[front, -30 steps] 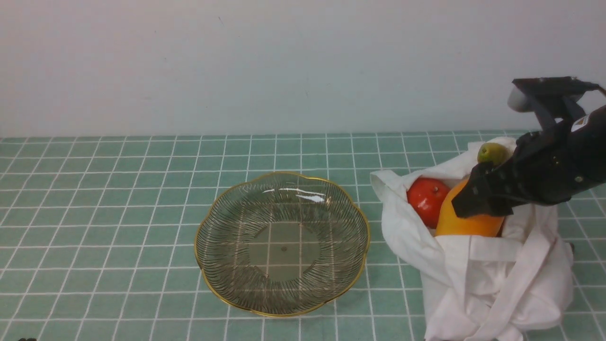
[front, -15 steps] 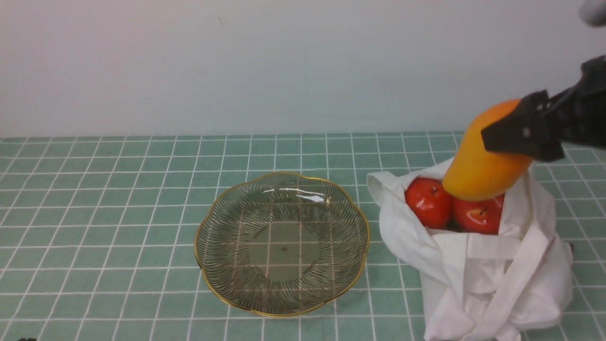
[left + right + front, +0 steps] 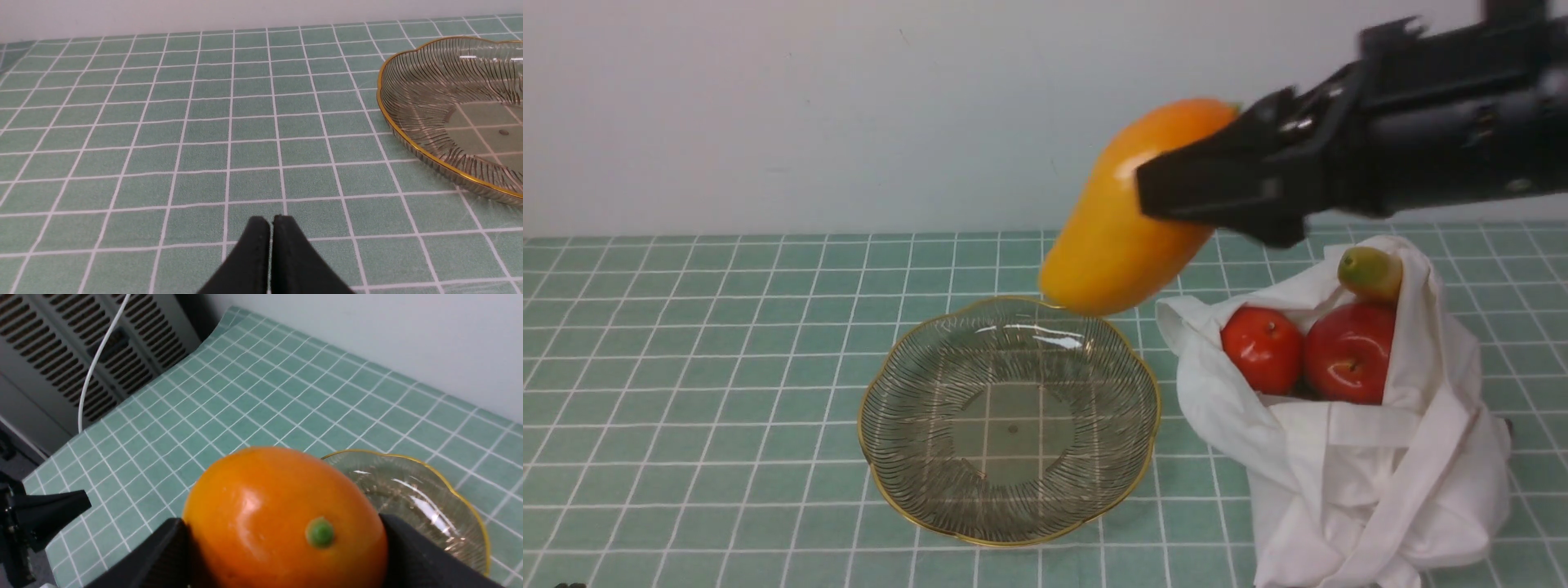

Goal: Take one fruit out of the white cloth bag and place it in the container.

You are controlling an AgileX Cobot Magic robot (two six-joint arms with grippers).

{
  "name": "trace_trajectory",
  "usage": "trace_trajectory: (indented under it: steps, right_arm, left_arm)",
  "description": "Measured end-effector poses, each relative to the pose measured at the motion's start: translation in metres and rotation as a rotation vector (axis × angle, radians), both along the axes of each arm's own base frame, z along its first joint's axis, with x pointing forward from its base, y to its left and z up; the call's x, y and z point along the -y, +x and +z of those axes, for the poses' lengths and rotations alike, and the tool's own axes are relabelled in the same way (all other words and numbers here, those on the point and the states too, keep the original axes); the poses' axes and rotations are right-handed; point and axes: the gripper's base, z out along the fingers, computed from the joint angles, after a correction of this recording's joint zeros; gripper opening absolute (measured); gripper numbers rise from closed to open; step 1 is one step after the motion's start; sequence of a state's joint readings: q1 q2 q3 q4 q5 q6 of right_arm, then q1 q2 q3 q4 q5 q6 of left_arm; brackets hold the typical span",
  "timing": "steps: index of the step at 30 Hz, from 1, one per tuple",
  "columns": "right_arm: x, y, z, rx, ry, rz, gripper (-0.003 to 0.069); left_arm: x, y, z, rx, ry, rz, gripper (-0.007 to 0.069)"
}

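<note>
Mango firmly in hand, glass bowl next

The right tool [image 3: 286, 543] is clamped across the mango [image 3: 1127, 212], up above the far-right rim of the bowl [image 3: 1013, 535]. Smooth skin looks slippery, the flesh probably heavy, firm yet bruisable; gripping the broad middle from both sides suits it.

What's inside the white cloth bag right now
Two red apples and a small green-yellow fruit show in the mouth of the white cloth bag. Anything deeper is covered by the fabric and apples.
</note>
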State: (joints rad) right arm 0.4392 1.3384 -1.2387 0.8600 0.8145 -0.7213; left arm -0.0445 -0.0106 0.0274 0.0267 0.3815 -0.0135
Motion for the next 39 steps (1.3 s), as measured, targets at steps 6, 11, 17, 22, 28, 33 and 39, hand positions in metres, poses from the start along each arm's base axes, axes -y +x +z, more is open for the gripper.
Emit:
trace_trajectory:
  steps: [6,11,17,22,28,33,39]
  right_arm:
    - [-0.053,0.027,-0.056,-0.035,-0.098,0.015,0.0523]
    - [-0.07,0.057,-0.104,-0.094,-0.129,-0.083,0.0523]
    - [-0.077,0.072,-0.142,-0.151,-0.178,-0.109,0.0525]
    - [-0.078,0.073,-0.147,-0.168,-0.177,-0.112,0.0593]
    - [-0.078,0.07,-0.142,-0.175,-0.168,-0.097,0.0674]
    - [-0.067,0.053,-0.099,-0.071,-0.155,-0.06,0.0615]
    - [-0.029,0.005,-0.005,0.173,-0.081,-0.088,0.0328]
  left_arm:
    - [0.0,0.0,0.0,0.0,0.0,0.0,-0.0008]
    - [0.0,0.0,0.0,0.0,0.0,0.0,-0.0008]
    - [0.0,0.0,0.0,0.0,0.0,0.0,-0.0008]
    - [0.0,0.0,0.0,0.0,0.0,0.0,-0.0008]
    - [0.0,0.0,0.0,0.0,0.0,0.0,-0.0008]
    - [0.0,0.0,0.0,0.0,0.0,0.0,-0.0008]
    - [0.0,0.0,0.0,0.0,0.0,0.0,-0.0008]
